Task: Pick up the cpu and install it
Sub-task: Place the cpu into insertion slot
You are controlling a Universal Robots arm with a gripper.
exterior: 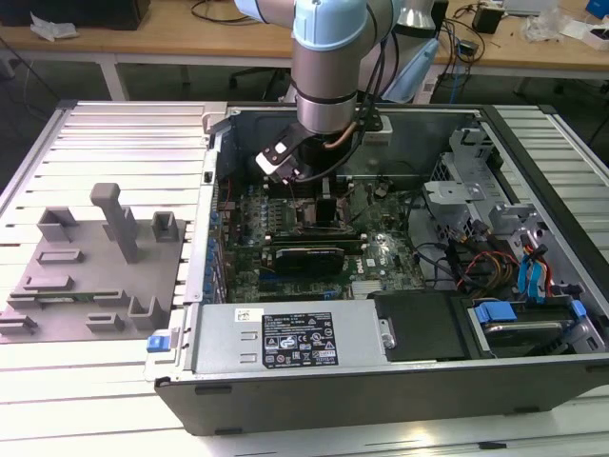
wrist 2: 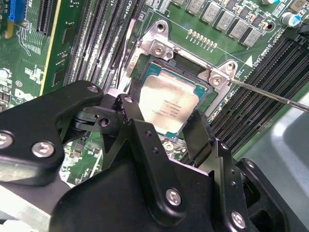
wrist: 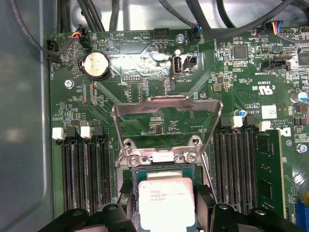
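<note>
End effector point(wrist 2: 161, 112) straddles the cpu point(wrist: 166, 205) at its socket point(wrist: 157, 173), whose raised frame point(wrist: 164, 100) shows in the first wrist view.

This is a robotics lab or electronics workshop. A robot arm point(exterior: 328, 67) reaches down into an open computer case point(exterior: 285, 390) that lies on a slatted metal desk point(exterior: 114, 133). The case's green motherboard point(wrist: 145, 77) is bare, with drive bays and cable bundles point(exterior: 476, 262) inside. Grey fixture blocks point(exterior: 95, 257) sit on the desk beside the case. Behind it, wooden desks point(exterior: 171, 43) on white frames carry loose cables point(exterior: 217, 11) and small gear.
</note>
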